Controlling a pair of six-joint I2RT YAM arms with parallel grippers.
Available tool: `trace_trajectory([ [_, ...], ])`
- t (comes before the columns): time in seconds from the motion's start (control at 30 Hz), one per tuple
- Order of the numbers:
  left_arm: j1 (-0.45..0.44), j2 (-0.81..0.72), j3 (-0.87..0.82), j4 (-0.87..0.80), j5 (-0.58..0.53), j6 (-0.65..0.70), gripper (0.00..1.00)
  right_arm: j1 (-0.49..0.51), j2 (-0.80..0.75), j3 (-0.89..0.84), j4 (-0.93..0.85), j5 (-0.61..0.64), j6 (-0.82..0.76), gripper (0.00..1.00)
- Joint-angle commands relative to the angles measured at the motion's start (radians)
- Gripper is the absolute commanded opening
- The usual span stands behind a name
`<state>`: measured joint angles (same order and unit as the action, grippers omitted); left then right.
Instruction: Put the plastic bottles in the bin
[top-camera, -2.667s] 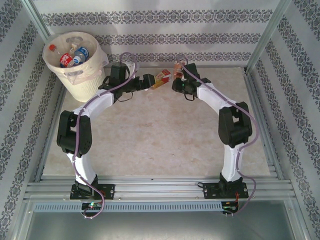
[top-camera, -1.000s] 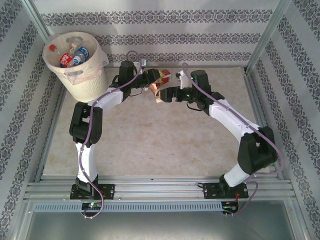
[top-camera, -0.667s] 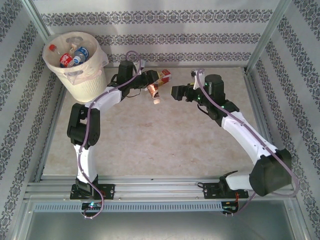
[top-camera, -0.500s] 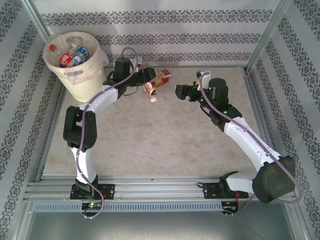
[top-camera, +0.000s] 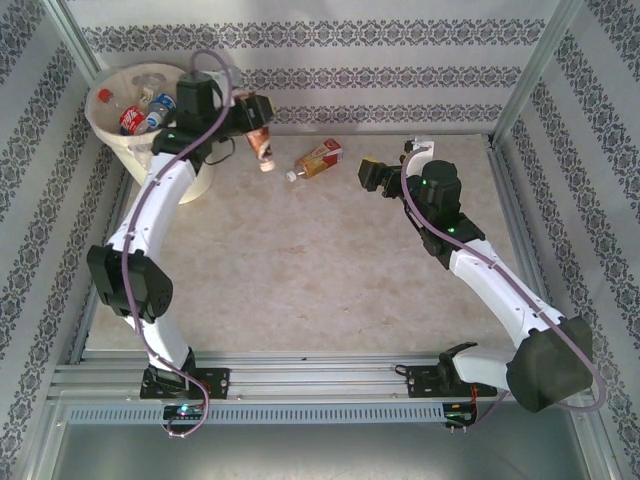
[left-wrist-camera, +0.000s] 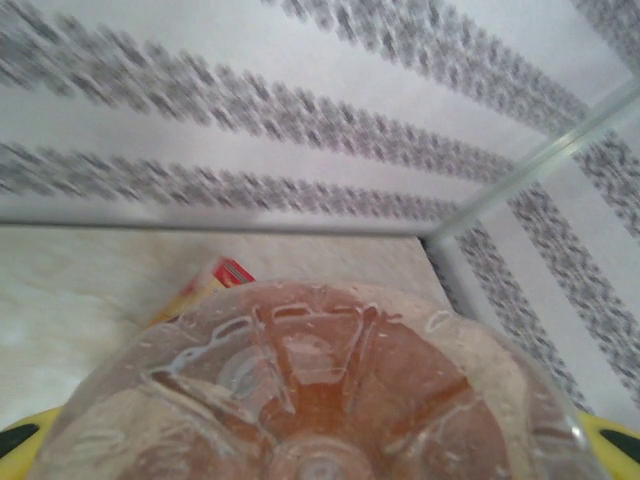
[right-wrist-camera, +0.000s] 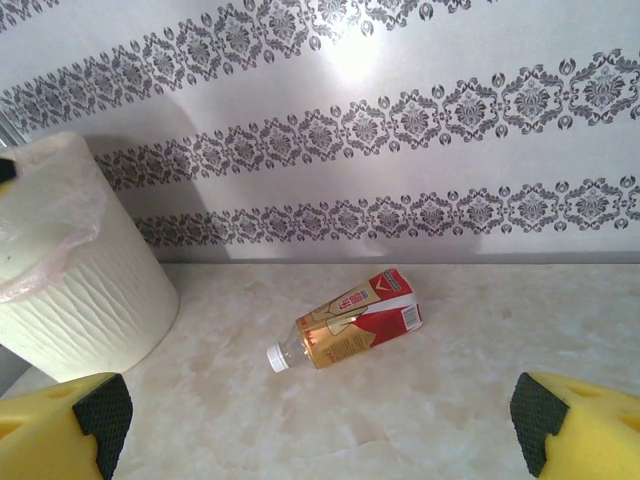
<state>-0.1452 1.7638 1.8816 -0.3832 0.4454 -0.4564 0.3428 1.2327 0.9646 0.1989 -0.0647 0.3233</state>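
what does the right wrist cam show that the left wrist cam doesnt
Right wrist: the bin at the left, the lying bottle seen whole, and the open right gripper with nothing between its fingers. Left wrist: the base of a brown bottle, very close, held in the left gripper. Both: the lying bottle's red label, the patterned wall and the table.

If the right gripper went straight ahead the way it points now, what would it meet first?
Probably the patterned back wall, passing over the lying bottle; depth is unclear.
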Motion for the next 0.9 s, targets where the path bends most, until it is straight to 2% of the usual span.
trace_trajectory([
  [0.0, 0.052, -0.056, 0.085, -0.112, -0.15, 0.103, 0.53, 0.001, 0.016, 0.014, 0.048, 0.013, 0.018, 0.98],
  [0.2, 0.129, -0.066, 0.198, -0.144, -0.323, 0.199, 0.53, 0.001, 0.035, 0.016, 0.051, 0.014, 0.018, 0.98],
  [0.33, 0.188, -0.042, 0.249, -0.105, -0.431, 0.235, 0.53, 0.001, 0.048, 0.022, 0.049, 0.01, 0.023, 0.98],
  [0.57, 0.285, 0.062, 0.331, -0.077, -0.533, 0.213, 0.52, 0.001, 0.06, 0.022, 0.041, -0.017, 0.039, 0.98],
  [0.73, 0.319, 0.143, 0.348, -0.032, -0.646, 0.216, 0.53, 0.001, 0.053, 0.022, 0.028, -0.024, 0.043, 0.98],
  [0.87, 0.355, 0.234, 0.405, -0.061, -0.703, 0.214, 0.54, 0.001, 0.039, 0.011, 0.015, -0.023, 0.046, 0.98],
])
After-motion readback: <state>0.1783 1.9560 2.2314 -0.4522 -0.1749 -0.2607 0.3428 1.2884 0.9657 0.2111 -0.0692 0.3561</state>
